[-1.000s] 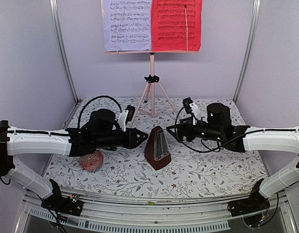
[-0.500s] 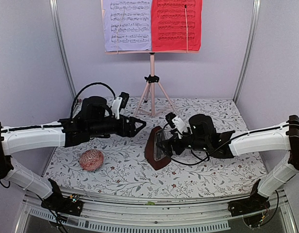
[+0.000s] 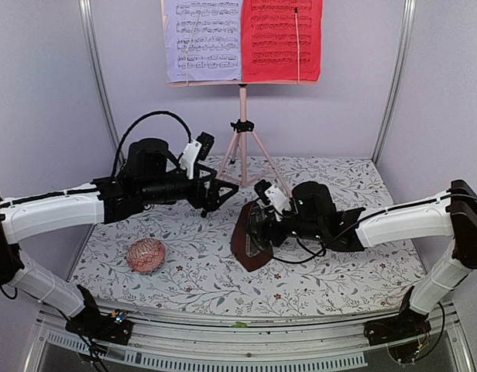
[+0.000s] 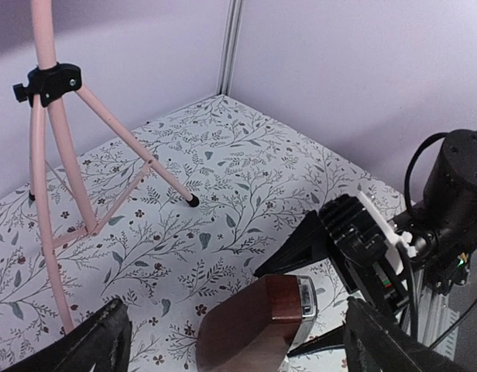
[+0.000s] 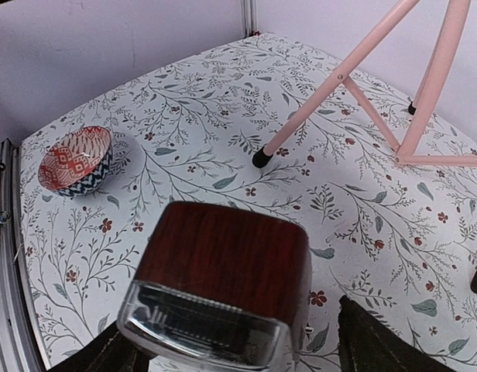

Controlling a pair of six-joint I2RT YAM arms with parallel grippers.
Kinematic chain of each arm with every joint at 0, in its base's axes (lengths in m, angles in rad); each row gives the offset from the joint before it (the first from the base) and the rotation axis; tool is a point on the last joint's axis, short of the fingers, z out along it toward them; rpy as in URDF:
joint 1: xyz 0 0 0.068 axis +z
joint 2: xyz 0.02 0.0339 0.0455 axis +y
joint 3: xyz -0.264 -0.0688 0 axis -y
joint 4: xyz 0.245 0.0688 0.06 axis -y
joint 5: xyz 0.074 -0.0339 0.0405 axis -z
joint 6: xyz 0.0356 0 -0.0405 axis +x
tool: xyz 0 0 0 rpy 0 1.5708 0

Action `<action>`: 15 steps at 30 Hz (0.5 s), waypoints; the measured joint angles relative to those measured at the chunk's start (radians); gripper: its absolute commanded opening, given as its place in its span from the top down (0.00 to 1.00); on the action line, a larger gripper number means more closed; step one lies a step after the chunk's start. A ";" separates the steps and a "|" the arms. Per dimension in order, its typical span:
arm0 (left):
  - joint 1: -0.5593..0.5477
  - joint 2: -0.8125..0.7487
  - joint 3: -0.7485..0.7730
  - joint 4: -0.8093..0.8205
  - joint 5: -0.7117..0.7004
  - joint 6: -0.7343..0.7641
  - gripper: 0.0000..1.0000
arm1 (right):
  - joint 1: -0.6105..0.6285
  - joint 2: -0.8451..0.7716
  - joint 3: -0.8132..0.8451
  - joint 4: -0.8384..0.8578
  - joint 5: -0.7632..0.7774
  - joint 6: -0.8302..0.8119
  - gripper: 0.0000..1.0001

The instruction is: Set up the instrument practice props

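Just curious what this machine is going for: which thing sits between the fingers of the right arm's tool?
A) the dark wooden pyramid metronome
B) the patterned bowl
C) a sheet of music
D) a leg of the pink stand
A: the right wrist camera shows the metronome straddled by the right tool, while the bowl and the pink stand lie apart from it.
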 measured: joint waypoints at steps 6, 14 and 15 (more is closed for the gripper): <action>0.002 0.019 0.002 0.003 0.095 0.171 0.04 | 0.001 0.000 0.000 0.007 -0.050 -0.058 0.46; 0.002 0.041 -0.041 0.053 0.271 0.374 0.04 | -0.010 -0.035 -0.034 0.008 -0.214 -0.148 0.55; 0.002 0.041 -0.056 0.064 0.289 0.394 0.04 | -0.010 -0.041 -0.037 0.003 -0.235 -0.156 0.55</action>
